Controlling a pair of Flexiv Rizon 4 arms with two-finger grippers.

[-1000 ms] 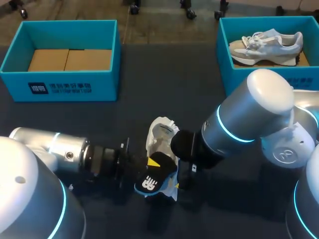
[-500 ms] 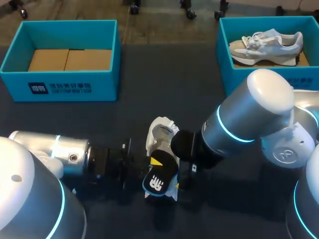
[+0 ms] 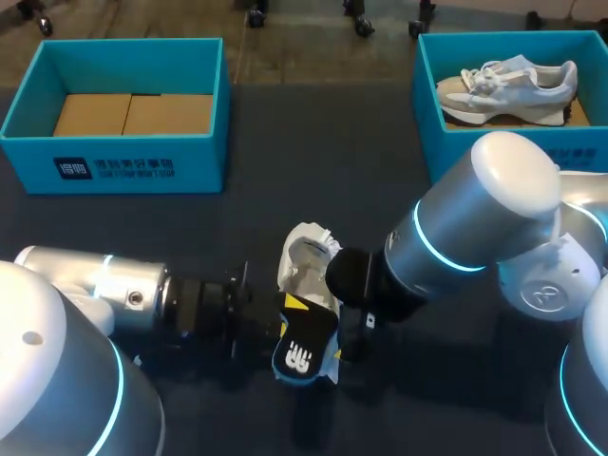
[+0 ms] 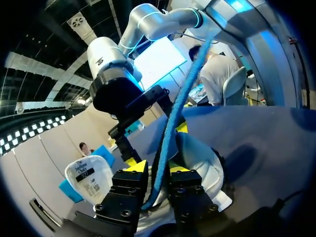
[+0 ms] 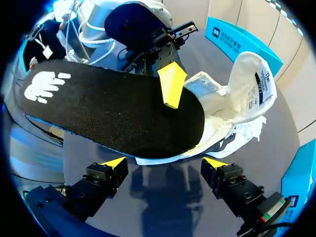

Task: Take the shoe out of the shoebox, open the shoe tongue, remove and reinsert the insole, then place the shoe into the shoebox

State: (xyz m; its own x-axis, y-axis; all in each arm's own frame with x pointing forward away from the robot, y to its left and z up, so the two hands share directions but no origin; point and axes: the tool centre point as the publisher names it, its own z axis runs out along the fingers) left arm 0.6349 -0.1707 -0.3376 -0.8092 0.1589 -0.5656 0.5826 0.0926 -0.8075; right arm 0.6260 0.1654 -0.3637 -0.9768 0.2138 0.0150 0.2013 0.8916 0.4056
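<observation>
The insole (image 5: 113, 116) and shoe (image 5: 237, 98) block the way just ahead of the right gripper (image 5: 163, 162), with the left gripper (image 4: 157, 168) beyond and open table (image 5: 163, 195) beneath.

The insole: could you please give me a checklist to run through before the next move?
1. Grip: ok, the left gripper pinches the insole edge from both sides.
2. Access: ok, the tongue is folded open.
3. Support: not ok, the right gripper is open and touches nothing, so the shoe is not steadied.
4. Clearance: cannot tell, one end of the insole overlaps the shoe's opening.
</observation>
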